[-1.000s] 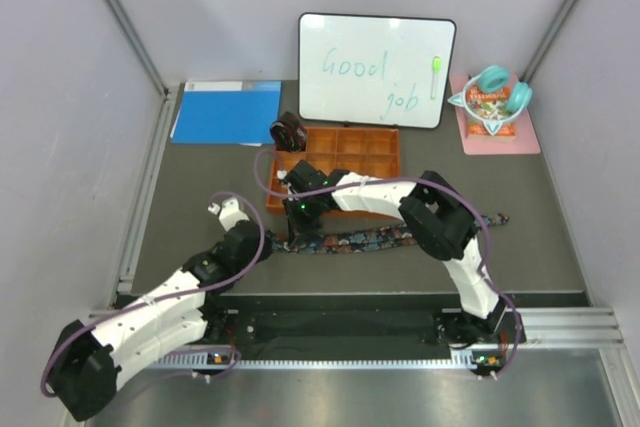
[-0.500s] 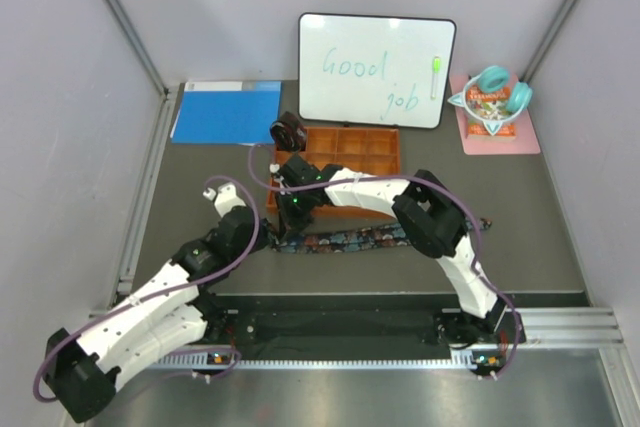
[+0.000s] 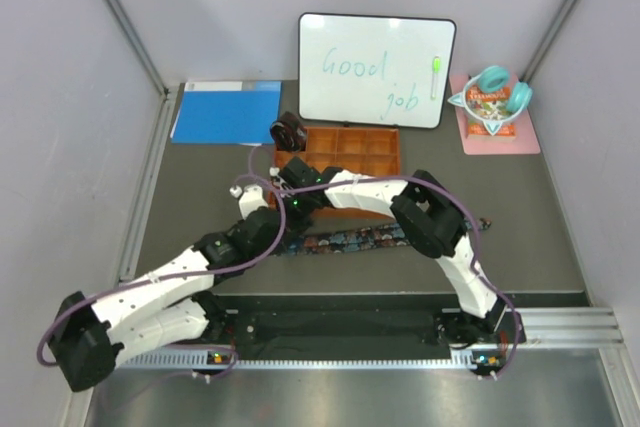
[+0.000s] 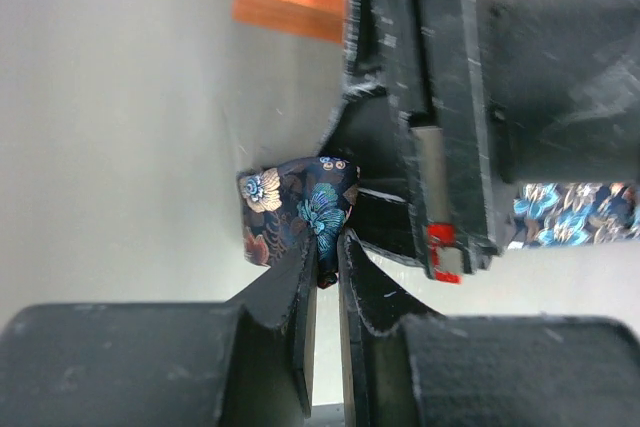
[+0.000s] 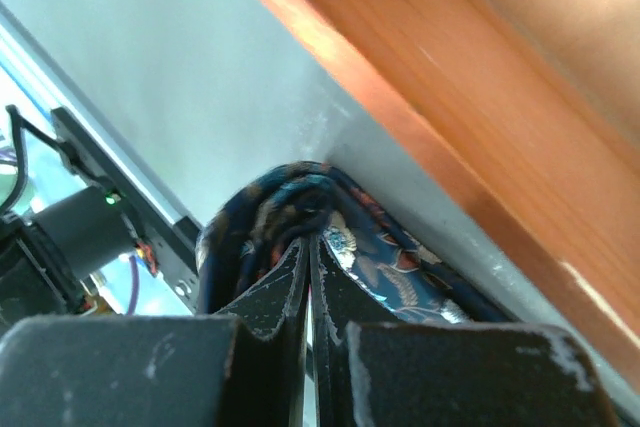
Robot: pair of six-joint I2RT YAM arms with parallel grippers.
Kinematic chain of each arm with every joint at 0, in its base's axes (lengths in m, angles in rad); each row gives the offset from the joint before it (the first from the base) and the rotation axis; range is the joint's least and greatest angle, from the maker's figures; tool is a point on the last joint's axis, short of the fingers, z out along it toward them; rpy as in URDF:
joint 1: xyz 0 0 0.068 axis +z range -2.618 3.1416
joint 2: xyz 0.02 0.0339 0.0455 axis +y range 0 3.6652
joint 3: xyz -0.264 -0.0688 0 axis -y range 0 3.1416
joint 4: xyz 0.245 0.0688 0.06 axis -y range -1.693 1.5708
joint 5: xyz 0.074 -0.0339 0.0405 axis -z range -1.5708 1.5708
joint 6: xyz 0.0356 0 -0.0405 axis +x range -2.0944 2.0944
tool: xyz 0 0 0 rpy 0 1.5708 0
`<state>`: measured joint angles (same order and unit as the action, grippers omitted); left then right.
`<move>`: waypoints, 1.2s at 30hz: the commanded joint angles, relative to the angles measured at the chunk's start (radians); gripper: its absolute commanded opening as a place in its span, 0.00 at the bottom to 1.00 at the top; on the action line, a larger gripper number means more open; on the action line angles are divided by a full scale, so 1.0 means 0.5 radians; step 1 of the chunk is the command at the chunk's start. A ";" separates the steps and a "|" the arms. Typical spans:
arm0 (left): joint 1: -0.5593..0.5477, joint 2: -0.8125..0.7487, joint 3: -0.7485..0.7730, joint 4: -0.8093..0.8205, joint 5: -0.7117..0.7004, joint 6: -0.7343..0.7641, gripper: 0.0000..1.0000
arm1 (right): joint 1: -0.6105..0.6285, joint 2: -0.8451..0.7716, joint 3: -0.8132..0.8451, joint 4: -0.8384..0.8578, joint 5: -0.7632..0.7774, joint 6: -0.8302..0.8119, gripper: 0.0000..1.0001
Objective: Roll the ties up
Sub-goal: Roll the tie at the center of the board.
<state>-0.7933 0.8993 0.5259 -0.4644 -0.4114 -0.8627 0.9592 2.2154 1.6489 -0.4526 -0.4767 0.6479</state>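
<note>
Top external view, navy floral tie (image 3: 352, 239) stretched along near side of orange tray (image 3: 385, 152), rolled end by tray's near left corner, left gripper (image 4: 325, 252) and right gripper (image 5: 308, 247) both clamped on that roll, brown tie (image 3: 288, 132) coiled at tray's far left corner.

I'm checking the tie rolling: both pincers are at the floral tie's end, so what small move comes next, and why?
Probably open the left pincer to let go of the roll while the right pincer holds. Both are shut on the coiled end of the floral tie, and most of its strip lies flat beside the tray.
</note>
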 commanded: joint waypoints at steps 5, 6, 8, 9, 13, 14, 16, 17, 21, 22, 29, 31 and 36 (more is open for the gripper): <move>-0.294 0.303 0.160 0.113 -0.196 -0.072 0.12 | -0.019 -0.172 -0.184 0.025 -0.007 -0.029 0.00; -0.315 0.333 0.166 0.116 -0.199 -0.078 0.12 | -0.028 -0.191 -0.202 0.013 0.005 -0.038 0.00; -0.331 0.346 0.160 0.128 -0.211 -0.091 0.12 | -0.050 -0.252 -0.245 -0.042 0.057 -0.065 0.00; -0.340 0.352 0.154 0.134 -0.214 -0.094 0.12 | -0.059 -0.274 -0.257 -0.067 0.079 -0.081 0.00; -0.349 0.364 0.129 0.153 -0.220 -0.103 0.12 | -0.108 -0.378 -0.300 -0.220 0.204 -0.148 0.00; -0.349 0.367 0.123 0.162 -0.217 -0.106 0.12 | -0.120 -0.415 -0.303 -0.251 0.226 -0.176 0.00; -0.352 0.377 0.105 0.189 -0.214 -0.109 0.12 | -0.154 -0.464 -0.325 -0.361 0.305 -0.207 0.00; -0.355 0.383 0.099 0.196 -0.214 -0.109 0.12 | -0.167 -0.491 -0.334 -0.398 0.336 -0.234 0.00; -0.359 0.444 0.077 0.245 -0.202 -0.094 0.12 | -0.240 -0.760 -0.506 -0.457 0.511 -0.244 0.00; -0.359 0.456 0.074 0.254 -0.199 -0.091 0.12 | -0.283 -0.804 -0.597 -0.448 0.542 -0.237 0.00; -0.374 0.588 0.080 0.324 -0.196 -0.045 0.14 | -0.406 -1.175 -0.960 -0.423 0.631 -0.234 0.02; -0.377 0.613 0.090 0.340 -0.199 -0.023 0.15 | -0.412 -1.243 -1.042 -0.420 0.646 -0.234 0.02; -0.380 0.680 0.129 0.291 -0.223 0.029 0.20 | -0.415 -1.418 -1.175 -0.420 0.659 -0.219 0.03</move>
<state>-0.9775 1.2163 0.5720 -0.3309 -0.4988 -0.8814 0.7521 1.5852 1.0912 -0.6743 -0.1707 0.5423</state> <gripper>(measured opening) 0.182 0.025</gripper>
